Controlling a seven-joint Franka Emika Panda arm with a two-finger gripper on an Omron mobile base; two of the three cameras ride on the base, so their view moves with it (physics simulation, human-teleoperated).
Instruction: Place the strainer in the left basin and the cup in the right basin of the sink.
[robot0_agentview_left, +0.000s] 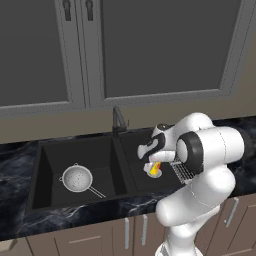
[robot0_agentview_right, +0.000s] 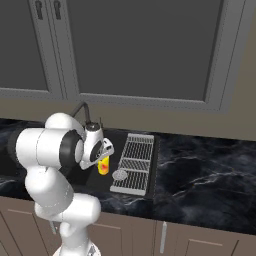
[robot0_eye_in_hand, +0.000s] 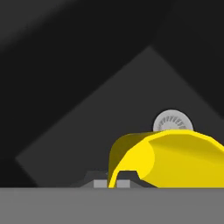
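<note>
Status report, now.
Gripper shut on cup, over right basin. Strainer in left basin. Drying rack alongside, not blocking.

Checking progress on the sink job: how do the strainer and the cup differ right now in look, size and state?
The strainer is a silvery mesh bowl with a thin wire handle; the cup is a bright yellow cylinder with a red-orange pattern. The strainer is the larger; the cup looks smaller. The strainer rests free on the floor of the left basin; the cup is held in the gripper's jaws above the right basin. Both are within the sink's bounds.
</note>
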